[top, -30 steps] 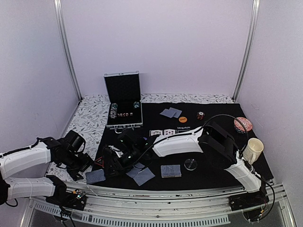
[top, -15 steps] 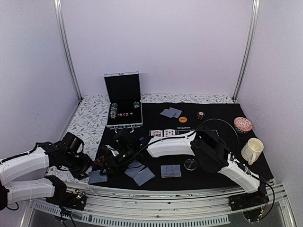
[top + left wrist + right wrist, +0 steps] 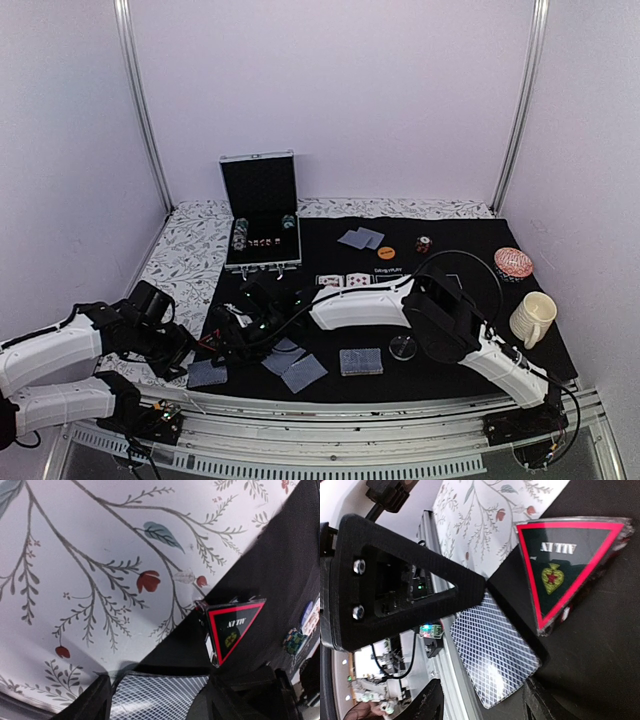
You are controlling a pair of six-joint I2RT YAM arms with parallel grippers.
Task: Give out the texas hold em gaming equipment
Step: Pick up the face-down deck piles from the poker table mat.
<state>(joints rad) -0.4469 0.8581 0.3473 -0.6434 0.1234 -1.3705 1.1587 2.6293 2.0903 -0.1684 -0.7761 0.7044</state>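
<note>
Crowding both arms into the near left corner of the black fabric mat (image 3: 320, 252) is judged the main hazard. The right gripper (image 3: 230, 337) is reached across to that corner, its jaws seen well apart in its wrist view with nothing clamped. The left gripper (image 3: 174, 346) is held low just beside it, over the floral tablecloth (image 3: 100, 555). Its fingers are seen apart, but a grey-blue patterned playing card (image 3: 495, 650) fills the gap between them, so it cannot be told whether that card is pinched or merely lies beneath.

The red-bordered black triangle marker (image 3: 235, 630) is found at the mat's left edge. The card lies just beside it, almost wholly on the mat. The remaining cards, chips and the clear plastic disc (image 3: 403, 347) are spread further along the mat.

A collision of fingers is considered likely if either arm is advanced without the other being cleared. The triangle could be knocked off the mat by a sideways sweep. The thin, flat card could be pushed toward the metal front rail (image 3: 350, 410) rather than lifted.
</note>
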